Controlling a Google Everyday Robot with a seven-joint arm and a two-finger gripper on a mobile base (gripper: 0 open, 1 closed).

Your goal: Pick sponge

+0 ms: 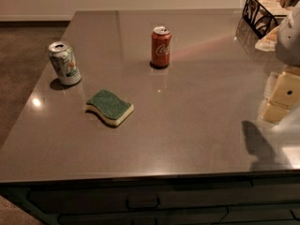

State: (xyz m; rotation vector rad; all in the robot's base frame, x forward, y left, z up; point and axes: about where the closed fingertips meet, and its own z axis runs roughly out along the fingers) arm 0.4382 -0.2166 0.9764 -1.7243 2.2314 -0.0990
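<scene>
The sponge point(109, 107) lies flat on the grey countertop point(187, 125), left of the middle. It has a dark green scouring top over pale yellow foam and a wavy edge. My gripper point(277, 102), cream-yellow, hangs at the far right edge of the view, above the counter and well to the right of the sponge. It holds nothing that I can see. Its shadow falls on the counter below it.
A red soda can point(161, 46) stands upright behind the sponge. A white and green can point(64, 63) stands to the sponge's back left, near the counter's left edge. A black wire basket point(260, 14) sits at the back right corner. Drawers run below the front edge.
</scene>
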